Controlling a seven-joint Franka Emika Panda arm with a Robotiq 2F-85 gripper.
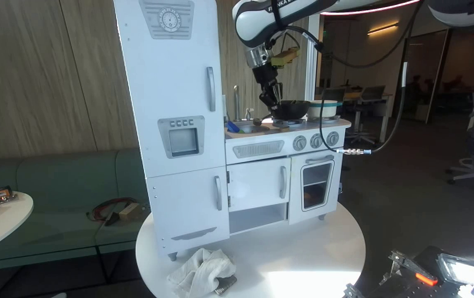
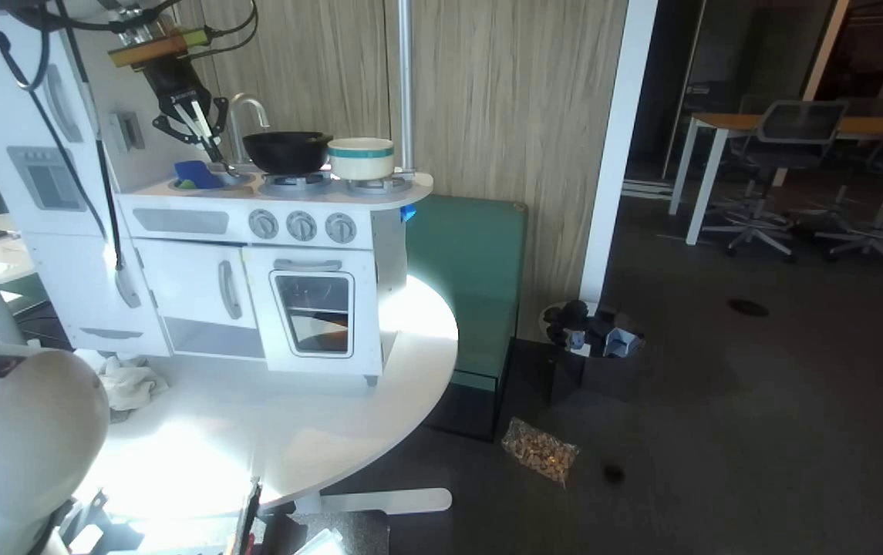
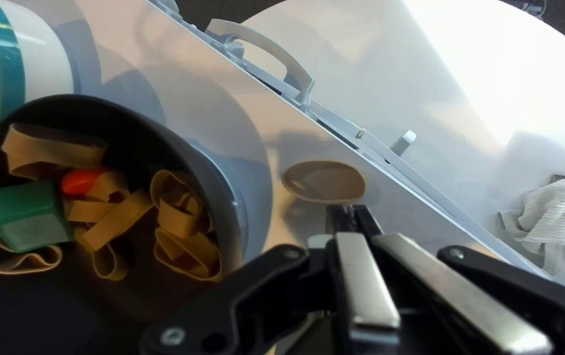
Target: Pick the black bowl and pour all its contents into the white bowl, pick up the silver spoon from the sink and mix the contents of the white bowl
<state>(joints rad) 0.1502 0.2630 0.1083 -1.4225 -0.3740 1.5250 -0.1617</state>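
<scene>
You're in what looks like an office: wheeled mesh chairs (image 2: 800,129) stand by a wood-topped table (image 2: 726,121), and a green bench (image 1: 63,178) lines a wood-panelled wall (image 1: 34,74). Your white toy kitchen (image 1: 210,149) stands on a round table (image 1: 303,252).

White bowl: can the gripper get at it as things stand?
Probably, by going over: the black bowl stands between the white bowl and the gripper, which holds a spoon, but overhead looks open.

Toy kitchen (image 1: 214,145) across 3 views
</scene>
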